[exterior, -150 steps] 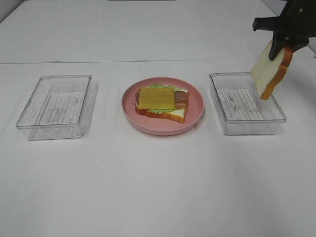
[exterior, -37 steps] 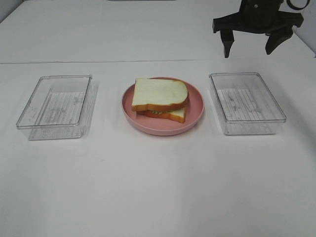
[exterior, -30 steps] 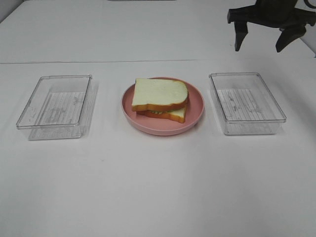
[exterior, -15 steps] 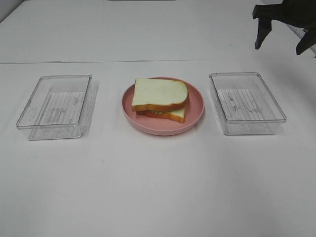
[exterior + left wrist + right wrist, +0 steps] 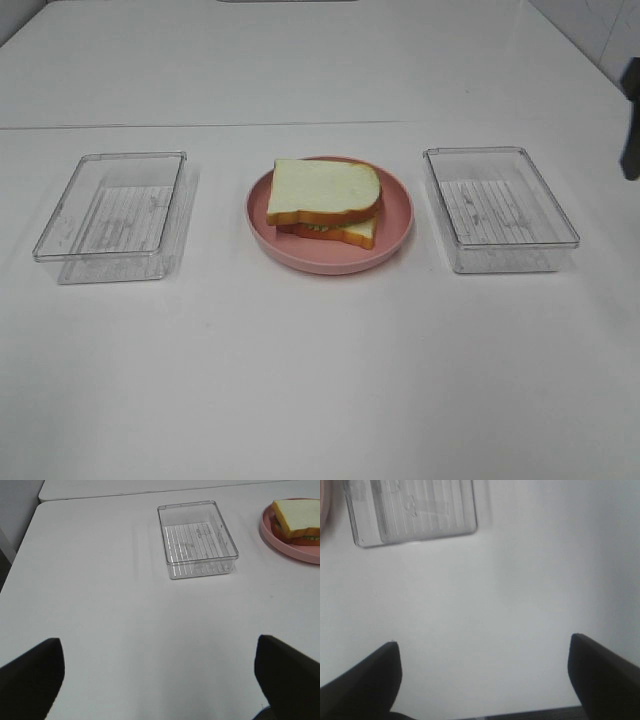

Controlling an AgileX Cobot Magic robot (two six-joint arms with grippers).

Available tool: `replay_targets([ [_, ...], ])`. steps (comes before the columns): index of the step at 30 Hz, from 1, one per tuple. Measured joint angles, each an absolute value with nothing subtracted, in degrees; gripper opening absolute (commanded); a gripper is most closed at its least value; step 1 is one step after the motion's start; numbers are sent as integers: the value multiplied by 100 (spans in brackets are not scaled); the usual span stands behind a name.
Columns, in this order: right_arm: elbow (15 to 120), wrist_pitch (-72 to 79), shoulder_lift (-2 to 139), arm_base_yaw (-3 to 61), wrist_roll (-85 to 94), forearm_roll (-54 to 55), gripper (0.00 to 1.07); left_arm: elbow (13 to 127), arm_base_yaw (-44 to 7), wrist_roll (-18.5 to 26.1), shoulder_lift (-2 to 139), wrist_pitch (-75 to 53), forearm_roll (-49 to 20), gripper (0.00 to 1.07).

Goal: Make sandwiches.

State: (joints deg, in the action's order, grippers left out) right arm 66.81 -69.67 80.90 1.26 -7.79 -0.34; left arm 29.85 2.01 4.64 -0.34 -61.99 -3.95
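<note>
Right gripper (image 5: 482, 680): we see its two dark fingers spread wide apart with nothing between them, over bare table (image 5: 520, 605); in the high view only a dark sliver of it shows at the right edge.
Left gripper (image 5: 160, 675): we see its fingers likewise wide apart and empty, hanging over bare table well short of the left tray.
Right tray (image 5: 500, 208): clear plastic, nothing in it, just beside the plate on the right arm's side.
Left tray (image 5: 112, 215): clear plastic, also holding nothing, on the plate's other side, well apart from it.
Sandwich (image 5: 325, 200): it lies in the middle of the pink plate (image 5: 395, 235), the top bread slice (image 5: 322, 190) sitting a little askew over the bottom slice, a thin line of green lettuce and brown filling showing between them at the near edge; the cheese we cannot see.
Step in hand: we judge the stacking finished, since both slices are on and both trays hold nothing.
Next move: we think nothing more needs picking; the arms only need to stay clear of the plate so the loose top slice is not knocked.
</note>
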Motion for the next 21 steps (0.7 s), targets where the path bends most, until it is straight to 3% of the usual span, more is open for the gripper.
replay_targets([
  [4, 5684, -6979, 6371, 126, -837, -344, 84, 2985, 201, 464, -34, -6199, -395, 98],
  [7, 5512, -6979, 6028, 126, -854, -355, 84, 2985, 201, 464, -34, -6199, -395, 98],
  [13, 4589, -6738, 3655, 126, -859, -395, 84, 2985, 201, 464, -34, -6199, -395, 98],
  [21, 3827, -6503, 2034, 126, -859, -401, 84, 2985, 201, 464, -34, -6199, -395, 98],
])
